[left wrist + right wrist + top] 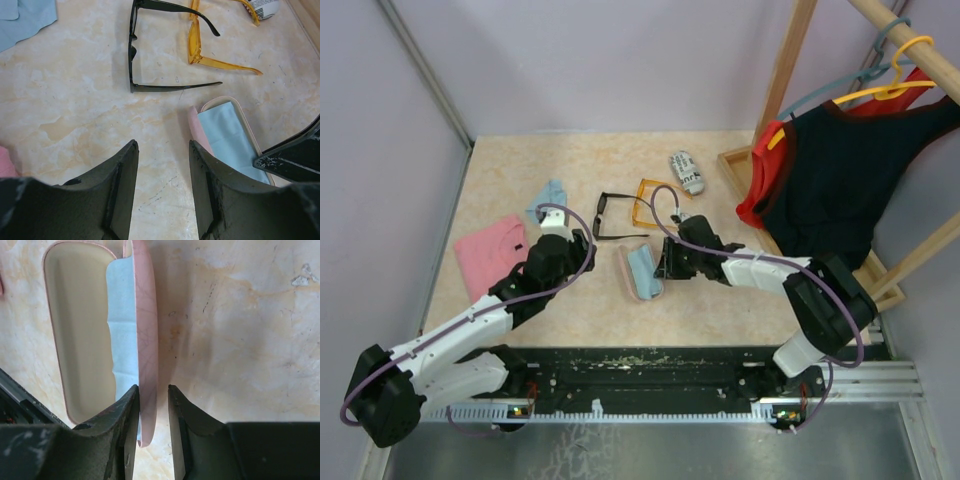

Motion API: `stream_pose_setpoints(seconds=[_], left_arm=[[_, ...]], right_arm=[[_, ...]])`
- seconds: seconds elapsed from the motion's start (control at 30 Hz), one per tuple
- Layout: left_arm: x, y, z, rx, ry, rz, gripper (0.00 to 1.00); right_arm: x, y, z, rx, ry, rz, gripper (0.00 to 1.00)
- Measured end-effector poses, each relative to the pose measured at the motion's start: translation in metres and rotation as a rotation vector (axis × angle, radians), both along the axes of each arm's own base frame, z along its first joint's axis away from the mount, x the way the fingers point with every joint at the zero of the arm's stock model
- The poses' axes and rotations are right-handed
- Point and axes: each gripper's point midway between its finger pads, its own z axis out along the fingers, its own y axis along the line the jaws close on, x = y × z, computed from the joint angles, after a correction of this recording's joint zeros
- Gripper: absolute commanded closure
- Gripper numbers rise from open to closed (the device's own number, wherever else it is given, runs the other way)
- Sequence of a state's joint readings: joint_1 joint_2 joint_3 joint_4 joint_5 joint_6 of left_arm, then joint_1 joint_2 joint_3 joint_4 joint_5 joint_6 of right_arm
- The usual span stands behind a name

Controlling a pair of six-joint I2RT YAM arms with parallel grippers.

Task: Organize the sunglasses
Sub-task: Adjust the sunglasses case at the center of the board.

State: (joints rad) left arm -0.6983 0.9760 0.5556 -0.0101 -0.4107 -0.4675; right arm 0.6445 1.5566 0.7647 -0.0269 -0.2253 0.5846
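Note:
The black-framed sunglasses (pixel 610 218) (pixel 131 55) lie unfolded on the table, and the orange translucent sunglasses (pixel 645 200) (pixel 194 40) lie just right of them. Below them the pink case (pixel 642 272) (pixel 196 127) lies opened, with a light blue cloth (pixel 120 330) in it. My right gripper (pixel 665 265) (pixel 152 390) straddles the upright pink lid (pixel 145 315); the lid lies against the left finger and a gap shows to the right one, so it is open. My left gripper (pixel 580 243) (pixel 162 147) hovers open and empty over bare table left of the case.
A black-and-white printed case (pixel 687 172) (pixel 264 6) lies behind the orange pair. A pink cloth (pixel 490 250) and a blue cloth (pixel 548 200) (pixel 25 17) lie at the left. A wooden rack (pixel 790 70) with hanging clothes stands at the right.

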Motion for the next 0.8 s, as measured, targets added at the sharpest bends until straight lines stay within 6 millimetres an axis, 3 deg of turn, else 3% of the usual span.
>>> stream_pose_setpoints(seconds=[0.37, 0.5, 0.8], left_arm=[[0.0, -0.001, 0.0, -0.002, 0.001, -0.003, 0.48], [0.0, -0.001, 0.0, -0.002, 0.002, -0.005, 0.48], [-0.001, -0.002, -0.001, -0.006, 0.005, -0.009, 0.48]], right_arm=[[-0.001, 0.004, 0.004, 0.03, -0.012, -0.033, 0.68], [-0.006, 0.002, 0.002, 0.028, -0.008, -0.038, 0.72], [-0.019, 0.001, 0.002, 0.074, 0.004, -0.066, 0.71]])
